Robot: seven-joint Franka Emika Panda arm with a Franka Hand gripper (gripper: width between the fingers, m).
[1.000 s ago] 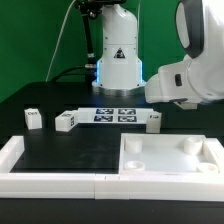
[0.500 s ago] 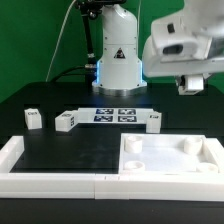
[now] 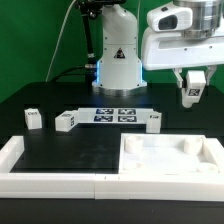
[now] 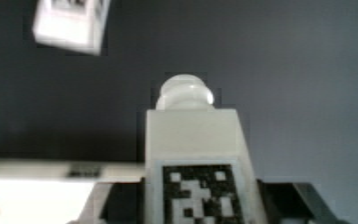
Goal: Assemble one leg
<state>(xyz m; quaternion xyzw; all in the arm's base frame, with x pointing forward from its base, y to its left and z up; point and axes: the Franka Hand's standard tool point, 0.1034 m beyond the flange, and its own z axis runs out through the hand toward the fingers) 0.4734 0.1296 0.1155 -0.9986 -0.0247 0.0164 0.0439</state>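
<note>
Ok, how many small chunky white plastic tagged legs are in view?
4. On the table: leftmost leg, second leg beside it, third leg at the exterior view's right of the marker board. The fourth leg is gripped in the end effector. More may be hidden.

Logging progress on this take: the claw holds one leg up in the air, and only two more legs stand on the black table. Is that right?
One detail is off. The claw does hold the raised leg in the air, but the exterior view shows three more, not two, on the black table: the outer leg, the second leg and the third leg.
</note>
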